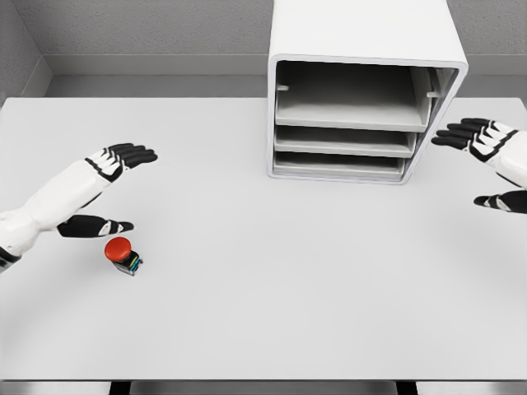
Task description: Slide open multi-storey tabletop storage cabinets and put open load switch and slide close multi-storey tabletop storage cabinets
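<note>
The left hand (105, 191) has its black fingers (132, 154) stretched flat and apart from the thumb, holding nothing; the thumb points toward 3 o'clock just above the load switch (123, 254), not touching it. The right hand (487, 164) is likewise spread and empty, fingers aimed at 9 o'clock toward the cabinet's right wall, near it but apart.

The load switch is small: a round red mushroom cap on a dark body with bits of green and blue, lying tilted on the table (263, 313) at about 8 o'clock from the table's middle.

The storage cabinet (362, 90), white with rounded corners, stands at 1 o'clock near the far edge. Its front shows three grey trays stacked; all look empty.

Nothing lies on the table between switch and cabinet.
</note>
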Robot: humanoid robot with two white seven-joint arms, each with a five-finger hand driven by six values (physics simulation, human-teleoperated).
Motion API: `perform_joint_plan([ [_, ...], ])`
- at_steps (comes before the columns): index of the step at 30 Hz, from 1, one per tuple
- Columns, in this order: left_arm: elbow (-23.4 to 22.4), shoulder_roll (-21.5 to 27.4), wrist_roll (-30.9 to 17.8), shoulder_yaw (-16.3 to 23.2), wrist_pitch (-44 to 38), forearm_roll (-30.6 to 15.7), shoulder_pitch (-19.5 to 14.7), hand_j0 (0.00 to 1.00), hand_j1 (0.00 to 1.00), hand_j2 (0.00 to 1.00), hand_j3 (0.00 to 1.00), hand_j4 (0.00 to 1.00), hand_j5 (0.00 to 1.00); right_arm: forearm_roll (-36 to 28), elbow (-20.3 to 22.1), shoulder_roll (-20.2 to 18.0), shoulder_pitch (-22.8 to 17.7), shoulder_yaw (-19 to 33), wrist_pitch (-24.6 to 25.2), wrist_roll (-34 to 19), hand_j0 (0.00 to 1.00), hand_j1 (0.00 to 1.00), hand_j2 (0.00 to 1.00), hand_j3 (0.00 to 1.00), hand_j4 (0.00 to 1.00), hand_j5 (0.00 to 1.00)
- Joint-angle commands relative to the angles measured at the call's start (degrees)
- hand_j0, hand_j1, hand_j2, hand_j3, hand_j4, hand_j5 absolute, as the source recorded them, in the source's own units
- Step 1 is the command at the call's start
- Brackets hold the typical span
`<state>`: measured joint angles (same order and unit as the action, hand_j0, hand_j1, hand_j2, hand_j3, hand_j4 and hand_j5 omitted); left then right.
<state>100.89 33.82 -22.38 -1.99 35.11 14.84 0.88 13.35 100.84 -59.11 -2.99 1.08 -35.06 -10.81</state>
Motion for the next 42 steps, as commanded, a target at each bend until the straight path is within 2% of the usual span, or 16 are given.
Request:
perform_joint_plan([
  [1,0.01,0.02,0.06,-0.12,-0.11,-0.51,0.0,1.0,1.0,1.0,1.0,1.0,1.0,-0.34,0.41,0.4,0.0,-0.82,0.06,0.09,1.0,1.0,1.0,1.0,1.0,1.0],
  [3,0.09,-0.59,0.06,-0.2,-0.11,-0.42,0.0,1.0,1.0,1.0,1.0,1.0,1.0,-0.25,0.41,0.49,0.17,-0.9,0.06,-0.08,1.0,1.0,1.0,1.0,1.0,1.0],
  [5,0.09,-0.6,-0.03,-0.2,-0.11,-0.42,0.26,1.0,1.0,1.0,1.0,1.0,1.0,0.1,0.41,3.21,1.76,-0.82,0.06,-0.17,1.0,1.0,1.0,1.0,1.0,1.0],
  [8,0.18,-0.59,0.06,-0.2,-0.11,-0.6,0.7,1.0,1.0,1.0,1.0,1.0,1.0,3.52,0.41,3.65,1.84,-0.9,0.06,-0.26,1.0,1.0,1.0,1.0,1.0,1.0],
  [11,0.8,-0.33,0.32,-0.12,-0.11,-4.47,1.23,1.0,1.0,1.0,1.0,1.0,1.0,4.75,0.41,3.74,1.76,-2.66,0.06,-0.26,1.0,1.0,1.0,1.0,1.0,1.0],
  [13,0.89,-0.51,0.41,-0.12,-0.11,-4.73,1.41,1.0,1.0,1.0,1.0,1.0,1.0,6.77,0.41,6.9,1.84,-3.28,0.06,-0.26,1.0,1.0,1.0,1.0,1.0,1.0],
  [15,0.89,-0.33,0.5,-0.12,-0.11,-6.05,1.49,1.0,1.0,1.0,1.0,1.0,1.0,7.57,0.41,7.78,1.84,-4.42,0.06,-0.26,1.0,1.0,1.0,1.0,1.0,1.0],
  [19,2.29,0.9,0.24,-0.03,-0.11,-8.07,1.93,1.0,1.0,1.0,1.0,1.0,1.0,7.04,0.41,6.73,2.63,-6.0,0.06,-0.26,1.0,1.0,1.0,1.0,1.0,1.0],
  [22,2.29,1.69,0.15,0.24,-0.11,-13.51,2.37,1.0,1.0,1.0,1.0,1.0,1.0,5.55,0.41,2.78,4.83,-8.9,0.06,-0.26,1.0,1.0,1.0,1.0,1.0,1.0],
  [23,2.29,3.36,0.15,0.41,-0.11,-16.33,3.16,1.0,1.0,1.0,1.0,1.0,1.0,5.11,0.41,2.07,5.54,-9.6,0.06,-0.26,1.0,1.0,1.0,1.0,1.0,1.0],
  [25,2.29,4.33,0.15,0.41,-0.11,-16.95,3.87,1.0,1.0,1.0,1.0,1.0,1.0,3.0,0.41,0.49,6.41,-11.45,0.06,-0.26,1.0,1.0,1.0,1.0,1.0,1.0],
  [27,2.29,4.68,0.15,0.59,-0.11,-17.21,3.96,1.0,1.0,1.0,1.0,1.0,1.0,2.38,0.41,0.49,6.77,-11.72,0.06,-0.26,1.0,1.0,1.0,1.0,1.0,1.0],
  [30,2.29,6.43,0.15,0.94,-0.11,-19.23,5.45,1.0,1.0,1.0,1.0,1.0,1.0,2.47,0.41,1.98,8.61,-11.72,0.06,-0.26,1.0,1.0,1.0,1.0,1.0,1.0],
  [34,2.2,10.65,0.15,4.19,-0.11,-20.37,7.29,1.0,1.0,1.0,1.0,1.0,1.0,4.14,0.41,8.22,9.67,-11.8,0.06,-0.35,1.0,1.0,1.0,1.0,1.0,1.0],
  [39,1.33,10.65,0.06,4.63,-0.11,-19.58,9.32,1.0,1.0,1.0,1.0,1.0,1.0,3.96,0.41,9.72,11.42,-13.39,0.06,-3.25,0.86,0.86,0.86,0.86,0.86,0.86],
  [42,-2.45,10.13,0.06,5.24,-0.11,-18.79,9.49,1.0,1.0,1.0,1.0,1.0,1.0,3.79,0.41,10.59,12.66,-13.39,0.06,-3.25,0.85,0.85,0.85,0.85,0.85,0.85],
])
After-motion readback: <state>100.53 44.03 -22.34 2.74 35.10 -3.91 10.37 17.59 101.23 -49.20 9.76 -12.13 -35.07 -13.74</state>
